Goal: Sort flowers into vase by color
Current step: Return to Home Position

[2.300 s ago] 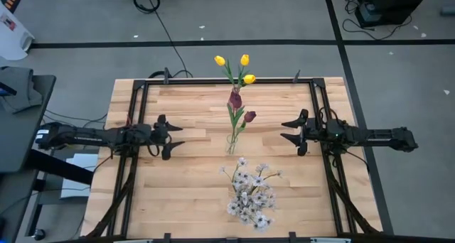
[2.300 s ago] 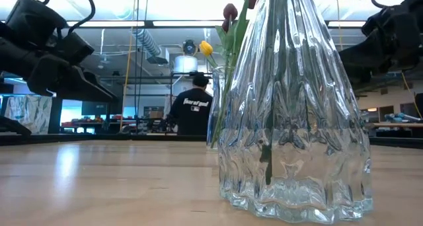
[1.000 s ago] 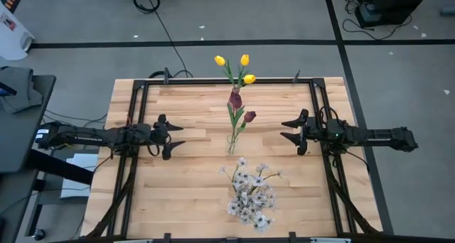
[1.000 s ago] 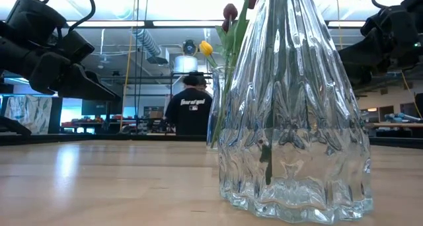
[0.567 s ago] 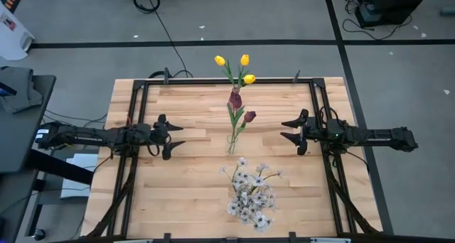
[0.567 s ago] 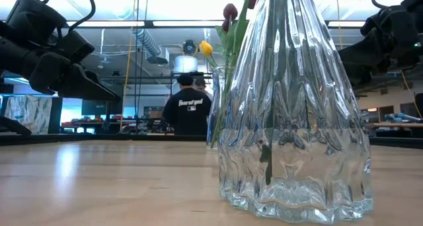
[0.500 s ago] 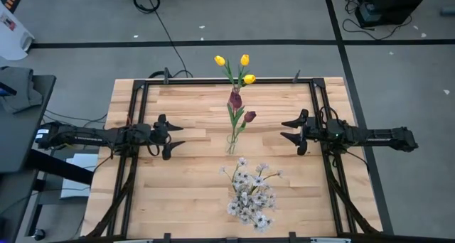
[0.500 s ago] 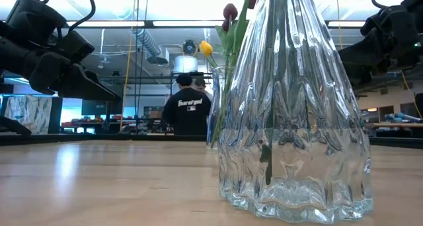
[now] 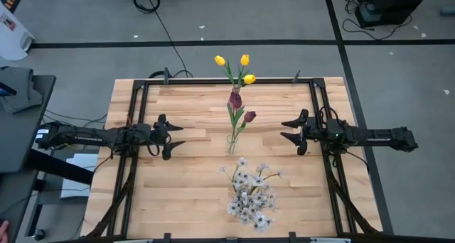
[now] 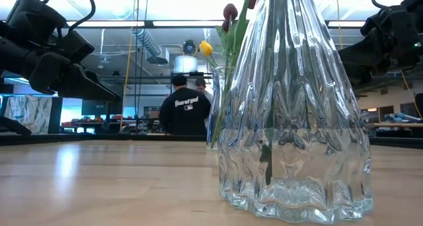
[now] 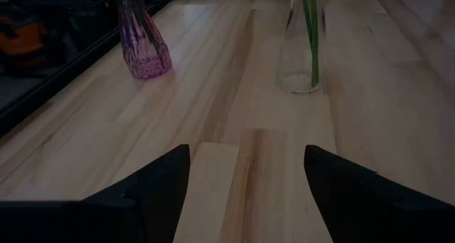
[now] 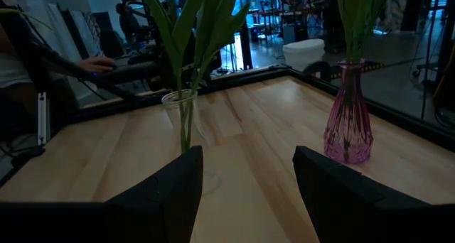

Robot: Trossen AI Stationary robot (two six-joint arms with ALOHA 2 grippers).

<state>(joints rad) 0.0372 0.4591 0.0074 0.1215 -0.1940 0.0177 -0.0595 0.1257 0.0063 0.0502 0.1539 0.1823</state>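
Note:
Three vases stand along the table's middle line. Yellow tulips (image 9: 234,64) rise from a purple vase (image 11: 146,47) near the far edge. Maroon tulips (image 9: 249,117) stand in a slim clear vase (image 9: 231,145) at the centre. White blossoms (image 9: 250,195) fill a ribbed clear vase (image 10: 294,120) near the front edge. My left gripper (image 9: 178,136) hovers open at the left of the table and points at the clear vase. My right gripper (image 9: 283,130) hovers open at the right, facing it. Nothing lies between either pair of fingers.
Black frame rails (image 9: 135,108) run along the table's left, right and far edges. Bare wood (image 11: 234,94) lies between each gripper and the vases. Two people stand in the room beyond the table, and a hand (image 12: 92,64) shows past the table's edge.
Both arms and all the flowers have kept still. The person in the room behind the table has shifted a little, a second person has come into view beside them, and a hand has appeared past the table's edge.

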